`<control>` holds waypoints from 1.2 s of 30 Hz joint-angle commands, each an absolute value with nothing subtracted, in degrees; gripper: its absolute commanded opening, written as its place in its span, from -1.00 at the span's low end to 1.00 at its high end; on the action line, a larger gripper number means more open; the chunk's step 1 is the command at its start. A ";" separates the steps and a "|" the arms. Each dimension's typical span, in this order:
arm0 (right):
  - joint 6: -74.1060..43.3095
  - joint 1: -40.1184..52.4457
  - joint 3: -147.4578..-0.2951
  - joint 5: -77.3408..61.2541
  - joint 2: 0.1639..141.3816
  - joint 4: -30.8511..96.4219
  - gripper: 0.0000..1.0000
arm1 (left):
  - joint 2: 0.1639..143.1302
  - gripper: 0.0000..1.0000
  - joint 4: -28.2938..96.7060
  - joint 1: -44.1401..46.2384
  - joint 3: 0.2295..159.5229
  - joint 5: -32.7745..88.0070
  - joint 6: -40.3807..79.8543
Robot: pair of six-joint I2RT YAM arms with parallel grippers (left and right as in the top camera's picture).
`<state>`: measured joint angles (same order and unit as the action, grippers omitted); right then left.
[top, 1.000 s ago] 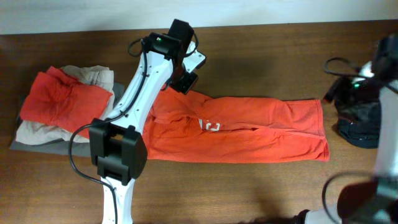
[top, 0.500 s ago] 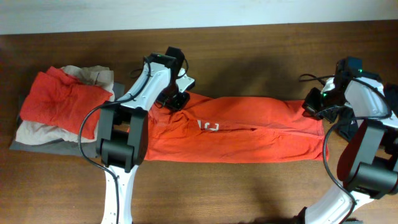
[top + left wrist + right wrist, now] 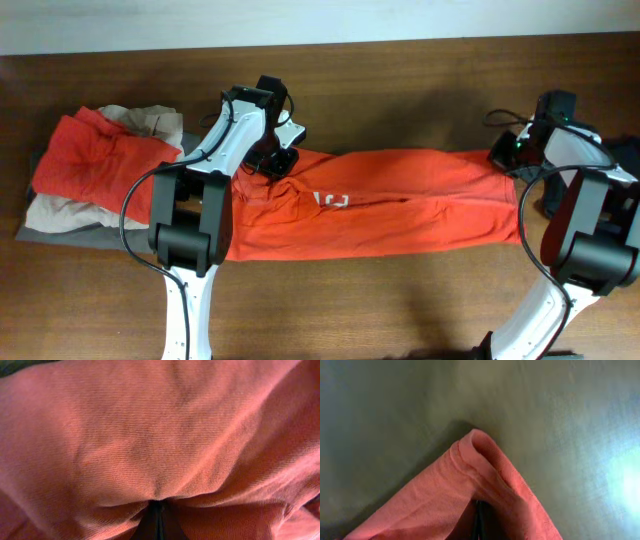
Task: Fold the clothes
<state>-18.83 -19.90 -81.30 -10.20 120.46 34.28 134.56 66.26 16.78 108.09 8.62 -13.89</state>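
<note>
Left jaws and right jaws are clenching opposite ends of the shirt (image 3: 420,200), holding it spread between them, likely readying a lengthwise fold.

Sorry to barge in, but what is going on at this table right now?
Two robot arms are folding a red-orange T-shirt, which lies stretched in a long band across the wooden table. The left gripper pinches cloth near the band's left end, and the right gripper pinches its right corner. Both wrist views show fabric bunched between closed fingers. A pile of folded garments sits at the table's left end.
</note>
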 commanded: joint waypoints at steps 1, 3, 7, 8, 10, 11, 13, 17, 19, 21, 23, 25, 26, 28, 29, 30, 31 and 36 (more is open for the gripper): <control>-19.11 -20.01 -79.94 -6.96 127.92 30.02 -0.92 | 136.25 -0.99 66.24 15.86 106.04 5.76 -13.74; -19.11 -20.01 -79.94 -7.05 128.57 26.92 -0.92 | 136.25 -0.99 66.37 15.86 106.04 5.78 -13.74; -19.07 -20.01 -81.87 -7.40 128.64 25.47 -0.92 | 136.25 -0.99 66.35 15.86 106.04 4.97 -13.74; -18.87 -20.01 -83.11 -7.44 128.64 26.28 -0.92 | 136.25 -0.99 66.22 15.86 106.04 3.64 -13.72; -18.24 -20.32 -86.26 -7.42 128.62 28.47 -0.88 | 136.25 -0.99 65.95 15.84 106.06 0.56 -13.69; -18.22 -20.60 -88.20 -7.33 128.57 30.24 -0.85 | 136.22 -0.99 65.76 15.84 106.15 -0.86 -13.67; -17.67 -21.39 -92.90 -7.29 128.40 35.18 -0.82 | 136.22 -0.92 65.69 15.79 107.00 -1.45 -13.23; -13.72 -23.03 -103.85 -7.20 127.96 48.42 -0.81 | 135.59 -0.59 68.03 15.40 111.55 -1.54 -12.64; -13.76 -23.92 -109.06 -7.27 127.87 55.11 -0.82 | 134.91 -0.44 70.57 15.05 115.31 -1.56 -12.64; -13.74 -24.91 -114.13 -7.46 127.79 61.47 -0.82 | 134.17 -0.25 72.99 14.74 119.46 -1.54 -12.62; -13.76 -25.71 -118.24 -7.79 127.59 66.74 -0.83 | 133.34 -0.20 75.64 14.55 124.68 -1.52 -12.62; -13.72 -26.61 -122.08 -11.20 127.28 71.29 -0.82 | 132.53 -0.16 77.97 14.50 129.49 -1.52 -12.64; -13.69 -26.98 -123.90 -13.56 127.02 73.78 -0.81 | 131.98 -0.15 79.33 14.50 132.20 -1.50 -12.62; -11.55 -27.11 -126.39 -16.86 126.63 77.43 -0.78 | 131.07 -0.08 81.38 14.50 136.49 -1.34 -12.64; -9.89 -27.05 -127.11 -17.93 126.37 78.85 -0.76 | 130.65 -0.07 82.13 14.50 138.19 -1.32 -12.64; -8.69 -26.79 -127.61 -18.72 126.21 80.23 -0.73 | 130.21 -0.07 82.96 14.50 139.85 -1.32 -12.64; -7.88 -26.50 -127.74 -19.51 126.02 81.25 -0.70 | 129.93 -0.07 83.57 14.50 140.92 -1.30 -12.64; -2.90 -21.54 -126.28 -21.69 126.04 85.97 -0.64 | 129.51 -0.38 86.43 14.57 141.73 0.95 -9.43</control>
